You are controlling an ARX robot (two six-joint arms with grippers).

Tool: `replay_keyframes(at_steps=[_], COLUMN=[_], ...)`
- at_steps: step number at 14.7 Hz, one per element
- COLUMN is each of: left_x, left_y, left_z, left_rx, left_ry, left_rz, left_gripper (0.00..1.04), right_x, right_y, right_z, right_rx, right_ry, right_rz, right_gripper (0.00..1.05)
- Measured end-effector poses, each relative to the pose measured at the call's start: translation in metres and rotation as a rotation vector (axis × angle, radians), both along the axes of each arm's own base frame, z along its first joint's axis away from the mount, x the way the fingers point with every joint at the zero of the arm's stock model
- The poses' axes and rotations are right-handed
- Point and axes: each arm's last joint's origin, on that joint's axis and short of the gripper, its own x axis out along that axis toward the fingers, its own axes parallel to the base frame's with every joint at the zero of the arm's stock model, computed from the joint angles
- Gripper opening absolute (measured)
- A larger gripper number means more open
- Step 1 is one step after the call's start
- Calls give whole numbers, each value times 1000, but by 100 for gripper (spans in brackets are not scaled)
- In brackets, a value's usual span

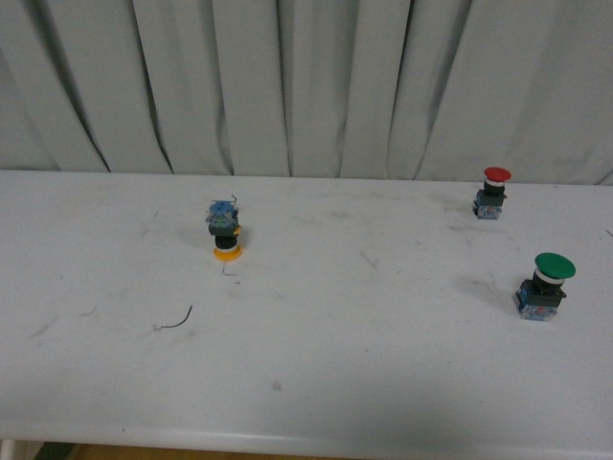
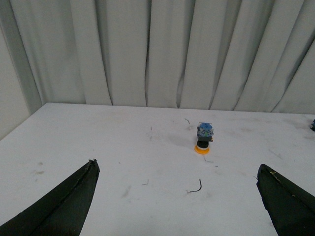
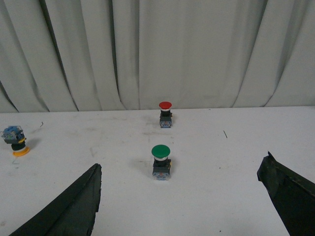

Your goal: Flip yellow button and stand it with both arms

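Front view: the yellow button (image 1: 227,233) stands upside down on the white table (image 1: 316,383). Its yellow cap is flat on the surface and its blue base points up. Seen from the middle of the table it is at about 10 o'clock. The red button (image 1: 493,193) is at about 2 o'clock and the green button (image 1: 546,286) at about 3 o'clock. Both are upright and well apart from the yellow one. A thin curled wire (image 1: 177,321) lies at about 7 o'clock from the yellow button. No arm shows in this view.

Left wrist view: the left gripper (image 2: 176,165) has its two fingers spread wide and holds nothing. The yellow button (image 2: 204,140) is ahead of it, near 12 o'clock of the way it points, and not touched.

Right wrist view: the right gripper (image 3: 182,163) is also spread wide and empty. The green button (image 3: 161,160) is just ahead of it and the red button (image 3: 166,114) is behind that one. The yellow button (image 3: 15,141) is far off, toward 10 o'clock.

In my judgement the task is at its beginning. Nothing is grasped, and the approach, the grasp, the flip and the standing on the blue base are all left to do.
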Motion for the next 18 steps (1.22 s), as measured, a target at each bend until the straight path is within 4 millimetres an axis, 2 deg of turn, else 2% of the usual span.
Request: replay_keyframes(at_steps=[18], left_x=[0], left_y=[0], left_z=[0], left_rx=[0], left_ry=[0], left_rz=[0], left_gripper=[98], right_x=[0], right_y=[0], right_z=[0], right_rx=[0], right_ry=[0], right_rz=[0], right_gripper=[98])
